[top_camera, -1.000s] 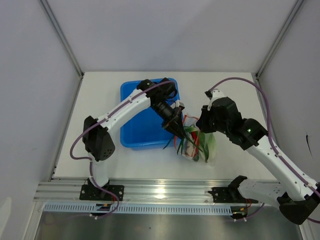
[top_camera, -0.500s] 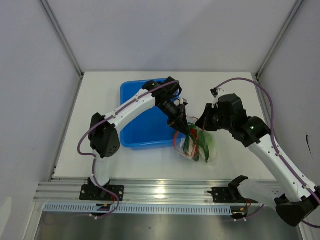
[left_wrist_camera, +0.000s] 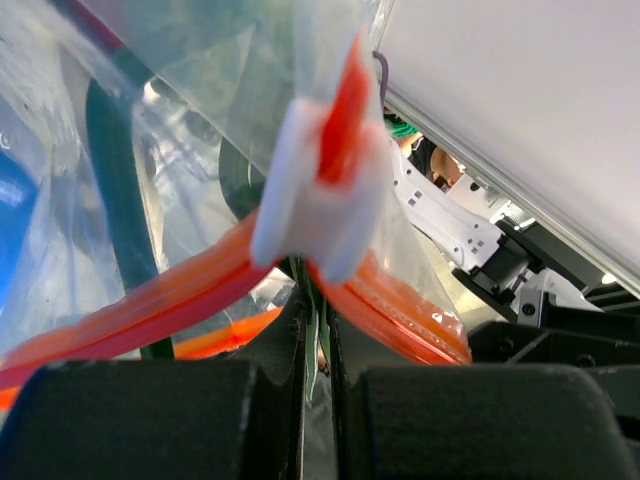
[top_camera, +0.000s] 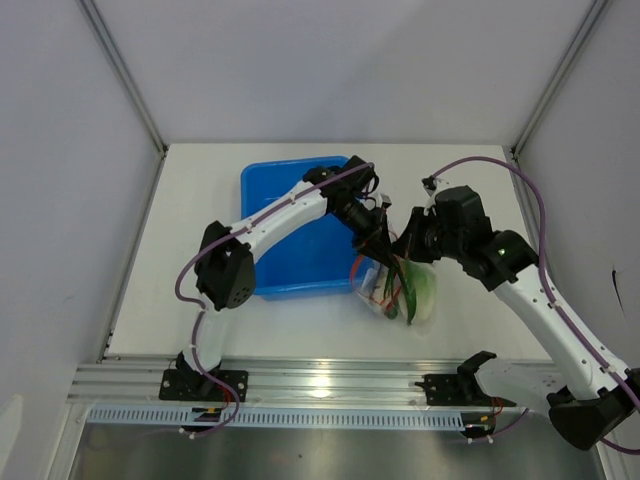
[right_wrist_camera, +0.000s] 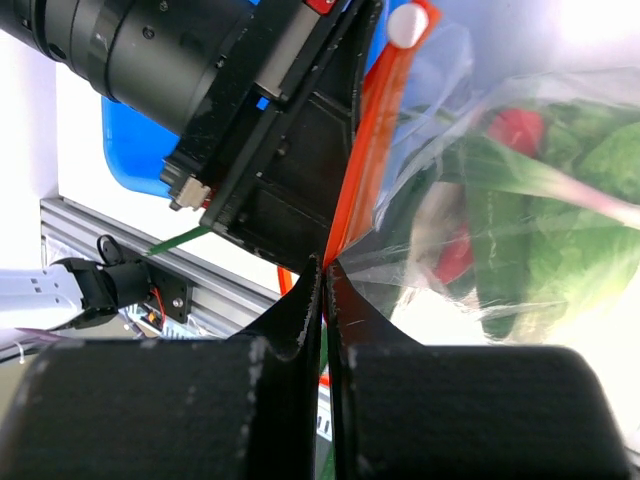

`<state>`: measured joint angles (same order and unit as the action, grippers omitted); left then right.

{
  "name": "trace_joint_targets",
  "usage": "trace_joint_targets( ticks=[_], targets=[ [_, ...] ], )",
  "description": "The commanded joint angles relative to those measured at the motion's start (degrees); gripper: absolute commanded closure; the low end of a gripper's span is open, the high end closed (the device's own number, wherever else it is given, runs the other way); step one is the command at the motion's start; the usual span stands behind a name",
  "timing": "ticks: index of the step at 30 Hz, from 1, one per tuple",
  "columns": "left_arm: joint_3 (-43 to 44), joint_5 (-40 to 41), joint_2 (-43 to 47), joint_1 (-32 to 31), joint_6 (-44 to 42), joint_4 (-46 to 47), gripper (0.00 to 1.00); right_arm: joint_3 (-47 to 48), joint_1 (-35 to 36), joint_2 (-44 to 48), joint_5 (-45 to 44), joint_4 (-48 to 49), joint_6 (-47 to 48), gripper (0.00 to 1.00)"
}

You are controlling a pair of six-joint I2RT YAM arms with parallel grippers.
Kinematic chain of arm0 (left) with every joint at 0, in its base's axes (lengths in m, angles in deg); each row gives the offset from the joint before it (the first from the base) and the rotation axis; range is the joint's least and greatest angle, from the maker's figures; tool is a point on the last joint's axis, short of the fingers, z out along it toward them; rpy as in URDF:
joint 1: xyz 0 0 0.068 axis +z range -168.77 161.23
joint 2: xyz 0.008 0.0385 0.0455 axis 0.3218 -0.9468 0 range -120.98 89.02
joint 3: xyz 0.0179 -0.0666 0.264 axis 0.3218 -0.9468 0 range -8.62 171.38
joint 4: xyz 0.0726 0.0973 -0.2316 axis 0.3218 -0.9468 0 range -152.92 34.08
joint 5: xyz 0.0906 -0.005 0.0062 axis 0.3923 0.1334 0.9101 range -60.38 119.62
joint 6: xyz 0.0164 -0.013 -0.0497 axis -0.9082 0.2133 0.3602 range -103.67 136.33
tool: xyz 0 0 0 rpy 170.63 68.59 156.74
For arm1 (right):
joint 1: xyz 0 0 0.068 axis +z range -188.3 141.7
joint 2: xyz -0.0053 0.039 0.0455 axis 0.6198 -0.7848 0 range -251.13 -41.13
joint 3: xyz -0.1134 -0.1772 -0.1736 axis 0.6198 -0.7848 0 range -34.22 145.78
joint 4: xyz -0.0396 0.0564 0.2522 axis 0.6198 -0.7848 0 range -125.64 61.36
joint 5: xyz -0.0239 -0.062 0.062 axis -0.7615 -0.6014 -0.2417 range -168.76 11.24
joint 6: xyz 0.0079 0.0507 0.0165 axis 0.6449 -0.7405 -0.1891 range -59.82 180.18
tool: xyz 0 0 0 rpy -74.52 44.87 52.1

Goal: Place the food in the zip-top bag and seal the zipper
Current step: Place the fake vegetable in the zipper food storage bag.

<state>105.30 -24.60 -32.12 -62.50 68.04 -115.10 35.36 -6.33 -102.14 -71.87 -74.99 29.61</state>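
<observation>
The zip-top bag hangs crinkled just right of the blue bin, held by the right gripper only. Inside it the food shows through the film: a red chili, pale green leaves and a dark green pod. The orange-red zipper carries a white slider just beyond my left gripper, whose jaws are pinched shut on thin green leaves. My right gripper is shut on the zipper at the bag's corner. In the top view, the left gripper and right gripper almost touch.
The blue bin lies under the left arm, left of the bag. Purple cables loop off both arms. A metal rail runs along the near table edge, and white walls close the table's sides and back.
My left gripper has slid rightward along the bag's mouth, from over the bin's right edge up to the right gripper. The right gripper has shifted only slightly and kept its grip.
</observation>
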Motion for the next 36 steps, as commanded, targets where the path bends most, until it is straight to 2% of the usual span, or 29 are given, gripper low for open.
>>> trace_joint_targets(
  ticks=[1,2,5,8,9,13,14,16,17,18,28,30,32,34,36],
  targets=[
    [-0.37,0.16,-1.46,-1.1,1.12,6.09,0.97,2.84,-0.32,-0.16,1.19,1.7,-1.86,1.0],
    [-0.55,0.16,-1.55,-1.1,0.95,7.22,0.96,2.75,-0.41,-0.25,1.1,1.44,-1.95,1.0],
    [-1.08,0.95,-1.9,-1.01,-0.02,7.33,0.85,2.84,-0.5,-0.07,0.93,0.82,-2.04,1.0],
    [-1.96,2.27,-1.82,-1.01,-1.6,5.49,0.66,3.45,-0.76,0.19,0.49,-0.49,-1.95,1.0],
    [-1.87,3.23,-1.64,-0.92,-2.91,2.87,0.56,3.89,-0.94,0.37,0.49,-0.85,-1.78,1.0],
    [-1.95,7.79,0.81,-0.4,-6.43,-0.15,0.38,4.6,-1.73,0.89,0.84,-2.25,-1.78,1.0],
    [-2.22,9.11,2.73,-0.31,-7.13,-0.41,0.29,4.69,-1.91,0.9,0.93,-2.78,-1.78,1.0],
    [-2.39,12.88,4.76,0.31,-8.54,-0.94,0.21,5.03,-2.52,1.25,1.36,-3.39,-1.6,1.0],
    [-2.48,14.47,6.78,0.48,-8.81,-1.11,0.14,5.21,-2.7,1.34,1.45,-3.66,-1.6,1.0],
    [-2.48,15.88,7.75,0.74,-9.42,-1.29,0.12,5.39,-3.31,1.34,1.8,-3.92,-1.51,1.0],
    [-4.76,29.95,20.94,1.71,-14.6,-0.5,0.13,8.29,-5.95,1.07,5.14,-7.96,0.51,1.0],
    [-6.0,30.22,23.39,1.63,-17.06,1.08,0.28,8.64,-6.13,0.9,6.02,-8.41,1.03,1.0],
    [-9.14,29.43,25.07,1.28,-18.82,4.92,0.5,8.82,-6.21,0.63,6.64,-9.02,1.3,1.0],
    [-12.13,28.47,26.92,0.4,-19.36,7.31,0.58,9.17,-6.3,0.46,6.99,-9.02,1.39,1.0],
    [-12.59,27.5,26.75,-0.48,-20.15,7.77,0.61,9.87,-6.39,0.11,6.99,-9.28,1.39,1.0]
  ],
)
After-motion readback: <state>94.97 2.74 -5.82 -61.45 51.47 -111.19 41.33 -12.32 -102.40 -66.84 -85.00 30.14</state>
